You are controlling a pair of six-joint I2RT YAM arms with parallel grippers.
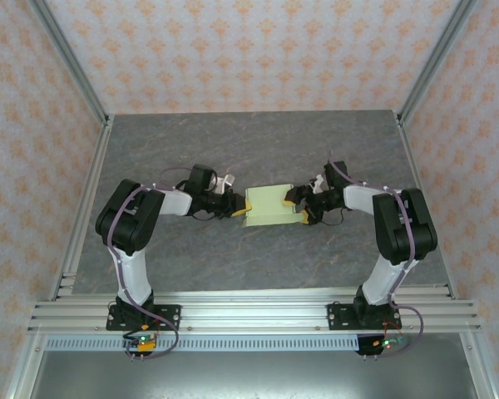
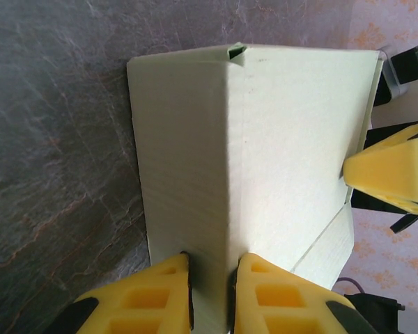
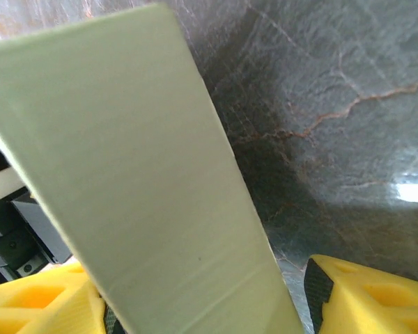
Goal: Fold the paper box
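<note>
The pale green paper box lies partly folded at the middle of the table, between the two arms. In the left wrist view the paper box shows a raised crease running away from my fingers, with a small tab at its far end. My left gripper is shut on the near end of that crease, and it sits at the box's left edge in the top view. My right gripper is open around a raised panel. The panel rests against one finger, and the other finger stands apart. One right fingertip touches the box's far edge.
The dark grey marbled table spreads around the box on all sides. Aluminium frame posts and patterned walls close in the left, right and back. A rail runs along the near edge by the arm bases.
</note>
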